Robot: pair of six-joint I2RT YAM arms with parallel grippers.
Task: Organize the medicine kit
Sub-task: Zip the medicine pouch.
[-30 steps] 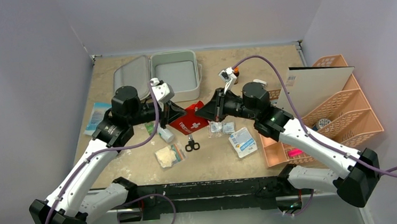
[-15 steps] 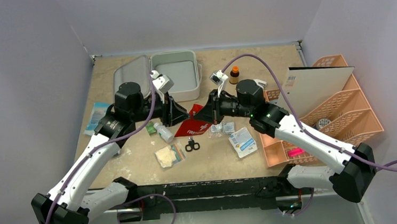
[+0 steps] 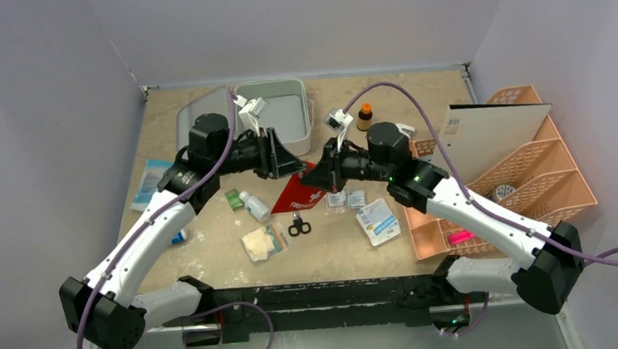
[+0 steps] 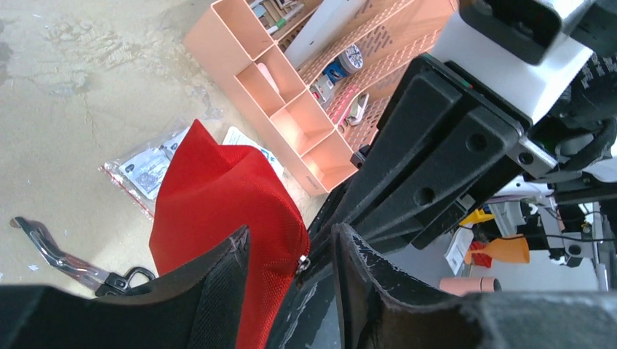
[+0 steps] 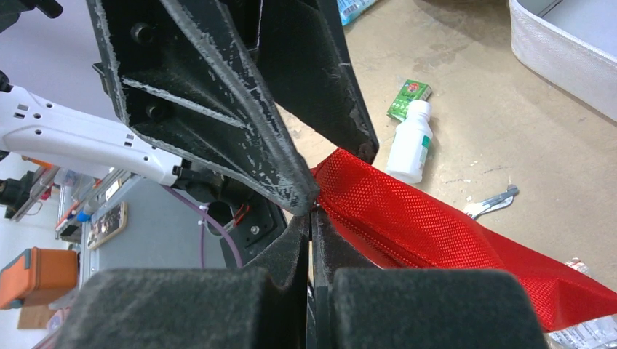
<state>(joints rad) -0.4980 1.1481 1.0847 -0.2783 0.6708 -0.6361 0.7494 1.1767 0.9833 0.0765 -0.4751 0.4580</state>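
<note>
The medicine kit (image 3: 276, 114) lies open at the back of the table, its lid (image 3: 201, 120) flat to the left and its white wall (image 5: 560, 51) showing in the right wrist view. A red mesh pouch (image 3: 299, 194) is lifted by one corner at the table's middle. My right gripper (image 5: 311, 211) is shut on that corner's edge, pouch (image 5: 436, 225) sloping down to the table. My left gripper (image 4: 291, 233) stands open, its jaws either side of the pouch (image 4: 218, 196) corner and zipper pull, without pinching it. The two grippers (image 3: 284, 164) (image 3: 316, 176) meet tip to tip.
A peach lattice organizer (image 3: 539, 181) fills the right side. Scissors (image 3: 298, 225), a white bottle (image 3: 255, 205), a green box (image 3: 233, 199), a gauze packet (image 3: 263, 242) and flat packets (image 3: 376, 221) lie near the pouch. A brown bottle (image 3: 364, 117) stands behind; a blue packet (image 3: 149, 180) lies left.
My left gripper has opened off the red pouch but stays at its corner. The right gripper stays shut on the pouch, turned slightly.
</note>
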